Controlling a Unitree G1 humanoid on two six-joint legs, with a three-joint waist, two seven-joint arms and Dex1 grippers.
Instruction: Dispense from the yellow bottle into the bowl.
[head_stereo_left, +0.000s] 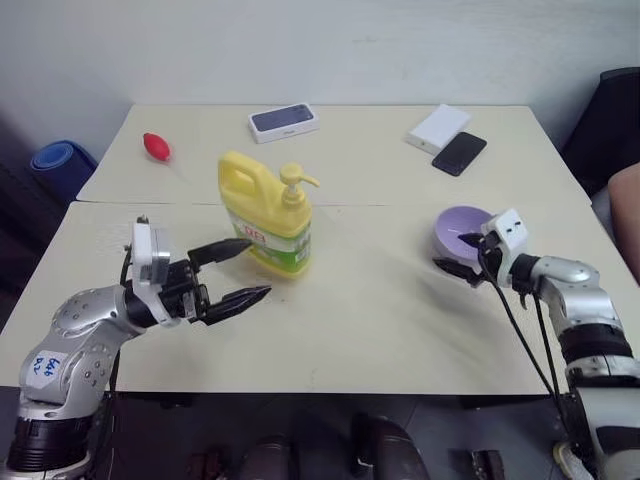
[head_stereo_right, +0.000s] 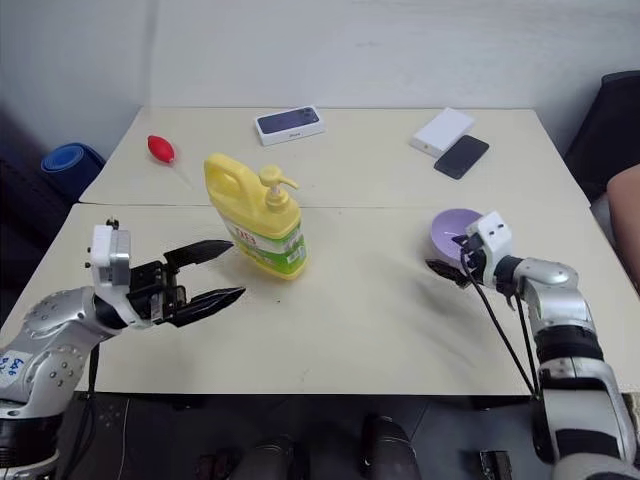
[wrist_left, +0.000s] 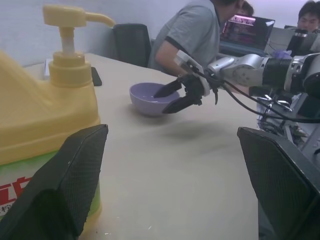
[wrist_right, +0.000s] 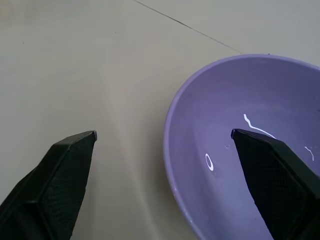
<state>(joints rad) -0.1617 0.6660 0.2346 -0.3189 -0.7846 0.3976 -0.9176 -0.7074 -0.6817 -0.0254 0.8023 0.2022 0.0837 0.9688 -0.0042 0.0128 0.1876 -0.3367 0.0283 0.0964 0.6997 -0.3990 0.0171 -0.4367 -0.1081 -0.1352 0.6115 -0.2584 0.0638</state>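
Yellow bottle (head_stereo_left: 266, 222) upright on the cream table (head_stereo_left: 360, 320), near the seam between the two tabletops, pump spout turned toward the robot's right, green-and-white label with red mark facing the robot. Left gripper (head_stereo_left: 236, 272) just beside the bottle on the robot's side, fingers wide apart, upper fingertip close to the label, lower one over bare table; touching or not, cannot tell. Nothing held.

Purple bowl (head_stereo_left: 462, 230) well to the right of the bottle, on the same tabletop. Right gripper (head_stereo_left: 460, 253) at the near rim of the bowl, fingers spread wide, one finger (wrist_right: 277, 175) over the inside of the bowl, the other finger (wrist_right: 55, 180) outside over the table, so the rim between them. Not clamped. Thin white traces visible inside the bowl in the right wrist view.

At the far side of the table: red bulb-shaped thing (head_stereo_left: 156, 147) on the left, dark phone box (head_stereo_left: 283, 122) in the middle, white box (head_stereo_left: 439, 128) and black phone (head_stereo_left: 459, 153) just beside each other on the right. Blue roll (head_stereo_left: 62, 165) on the floor past the left edge. Seated person in grey shirt (wrist_left: 192, 37) behind the bowl in the left wrist view.
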